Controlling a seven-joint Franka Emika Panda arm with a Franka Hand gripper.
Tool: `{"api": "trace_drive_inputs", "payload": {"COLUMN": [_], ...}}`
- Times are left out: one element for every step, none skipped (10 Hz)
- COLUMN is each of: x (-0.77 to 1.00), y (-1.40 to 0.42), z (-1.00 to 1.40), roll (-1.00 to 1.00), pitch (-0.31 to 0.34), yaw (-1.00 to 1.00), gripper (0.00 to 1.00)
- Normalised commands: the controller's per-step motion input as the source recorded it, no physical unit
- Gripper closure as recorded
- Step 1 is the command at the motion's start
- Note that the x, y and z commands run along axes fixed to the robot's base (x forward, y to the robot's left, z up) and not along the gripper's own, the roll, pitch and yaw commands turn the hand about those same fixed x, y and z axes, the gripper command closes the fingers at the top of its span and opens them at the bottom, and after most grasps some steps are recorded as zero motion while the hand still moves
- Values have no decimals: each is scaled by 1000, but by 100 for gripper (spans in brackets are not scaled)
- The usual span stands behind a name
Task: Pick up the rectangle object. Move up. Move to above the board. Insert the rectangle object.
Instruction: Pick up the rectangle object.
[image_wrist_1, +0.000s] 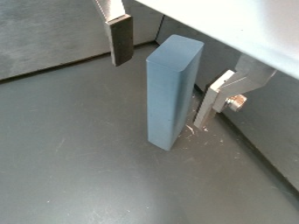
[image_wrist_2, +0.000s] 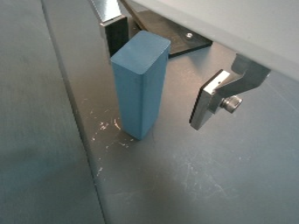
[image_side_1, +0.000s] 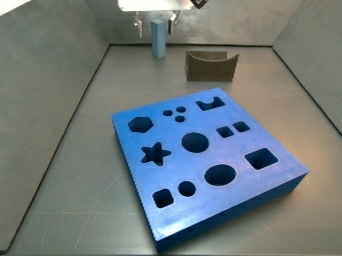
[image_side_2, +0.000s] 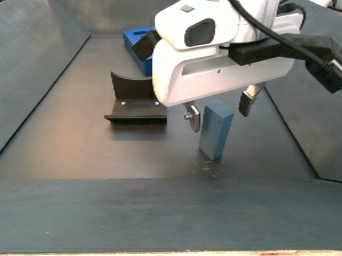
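The rectangle object (image_wrist_1: 170, 96) (image_wrist_2: 140, 83) is a slim light-blue bar standing upright on the grey floor near the back wall (image_side_1: 158, 40) (image_side_2: 217, 135). My gripper (image_wrist_1: 170, 70) (image_wrist_2: 163, 66) (image_side_1: 158, 18) (image_side_2: 219, 110) hangs over it, open. One dark-padded finger (image_wrist_1: 119, 39) stands on one side of the bar's top end and the other finger (image_wrist_1: 219, 96) on the opposite side. Neither pad touches the bar. The board (image_side_1: 230, 150) is a thick bright-blue square slab with shaped holes, lying in the middle of the floor; in a side view only its corner (image_side_2: 131, 38) shows behind the arm.
The fixture (image_side_1: 207, 66) (image_side_2: 134, 100) (image_wrist_2: 187, 44) stands on the floor close beside the bar. Sloping grey walls (image_side_1: 80, 90) enclose the floor on all sides. Scratch marks (image_wrist_2: 111, 131) mark the floor at the bar's foot.
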Motion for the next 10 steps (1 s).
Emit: {"api": "trace_drive_inputs", "payload": {"x": [277,51,0,-34,-263,0,0,-54,-194,0], "y": [389,20,0,394,420,0,0,-103,-174,0], "z": [-314,0,0,-471,-751,0,-23,-189,-217,0], "roll": [-611,-49,-11,-471,-306,66,0,0,0,0], "pitch": [240,69,0,-100,-231,0,0,-49,-49,0], "yaw": [126,0,0,149,131,0,0,0,94,0], "gripper": [0,0,0,0,0,0,0,0,0,100]}}
